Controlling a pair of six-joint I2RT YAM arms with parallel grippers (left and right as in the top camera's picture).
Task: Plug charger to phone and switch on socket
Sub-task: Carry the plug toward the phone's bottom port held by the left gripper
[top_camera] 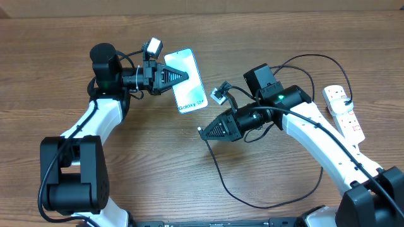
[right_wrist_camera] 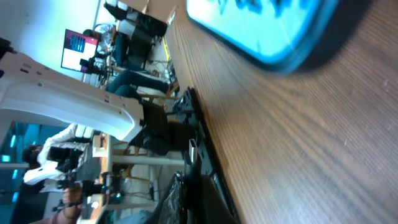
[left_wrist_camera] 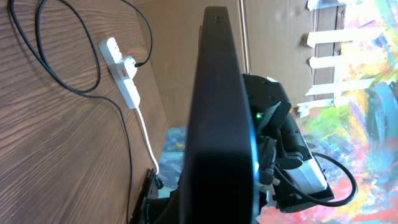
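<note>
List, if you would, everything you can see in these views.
phone: one, light blue screen, left of centre, gripped
socket: one, white, far right edge
charger: one, black cable, looping from the socket across the near table
table: one, brown wood, under everything
left end effector: one, black, shut on the phone
right end effector: one, black, shut on the charger's tip
</note>
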